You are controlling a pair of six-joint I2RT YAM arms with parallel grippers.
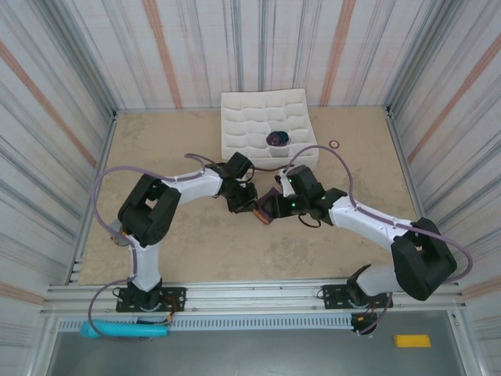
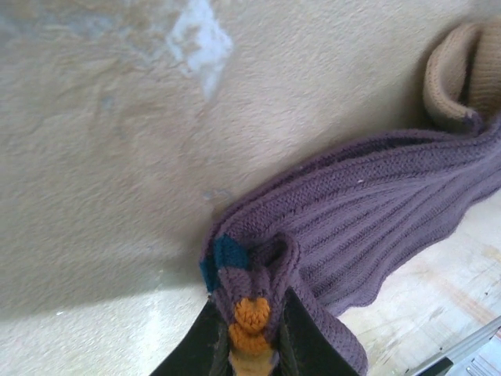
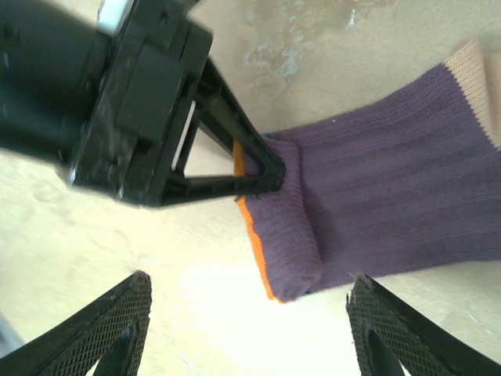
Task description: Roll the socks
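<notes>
The purple socks (image 2: 376, 211) lie flat on the tan table, with a peach end (image 2: 458, 78) at the far side. Their near end is folded over into a small roll (image 3: 286, 235) showing an orange edge and a teal patch. My left gripper (image 2: 250, 333) is shut on that folded end, pinching orange and purple fabric between its fingers. It also appears as a black triangle-framed gripper (image 3: 262, 168) in the right wrist view. My right gripper (image 3: 250, 286) stands open just short of the roll, one mesh-padded finger (image 3: 109, 329) on each side, touching nothing. Both grippers (image 1: 258, 207) meet mid-table.
A white compartment tray (image 1: 243, 125) sits at the back of the table with a dark rolled bundle (image 1: 278, 139) in one cell. A small ring (image 1: 334, 144) lies right of it. Striped walls enclose the table on three sides.
</notes>
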